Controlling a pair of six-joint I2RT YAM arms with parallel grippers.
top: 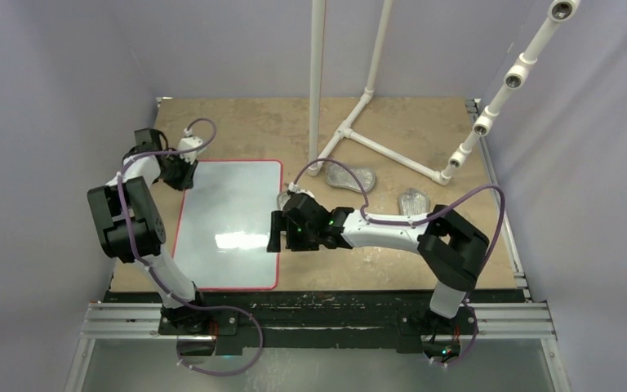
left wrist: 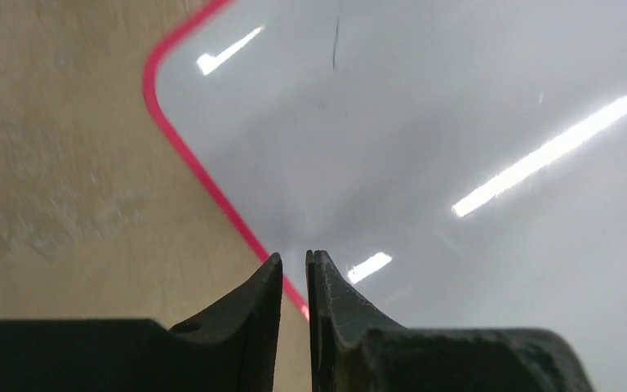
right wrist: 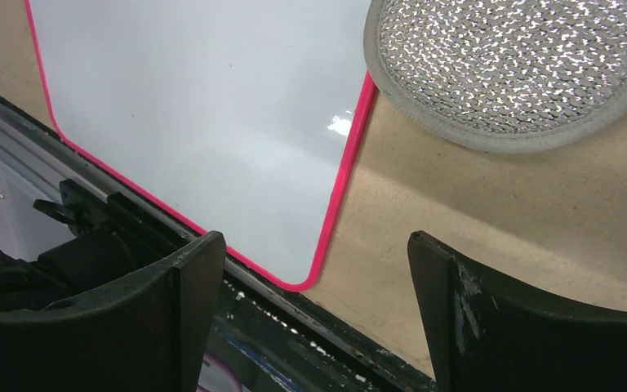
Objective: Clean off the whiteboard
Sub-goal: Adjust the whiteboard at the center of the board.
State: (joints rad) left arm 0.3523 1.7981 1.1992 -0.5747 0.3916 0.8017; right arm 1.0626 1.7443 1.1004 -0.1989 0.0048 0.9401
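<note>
The whiteboard lies flat on the tan table at the left, glossy white with a thin red rim. I see no red scribbles on it, only a thin dark line near its far edge in the left wrist view. My left gripper is at the board's far left corner, its jaws almost together and empty, over the rim of the board. My right gripper is open and empty at the board's right edge. In the right wrist view it hangs above the board's near right corner.
Silvery-grey oval pads lie right of the board: one by the pipe foot, one further right, one touching the board's right rim. A white pipe frame stands at the back. A metal rail runs along the near edge.
</note>
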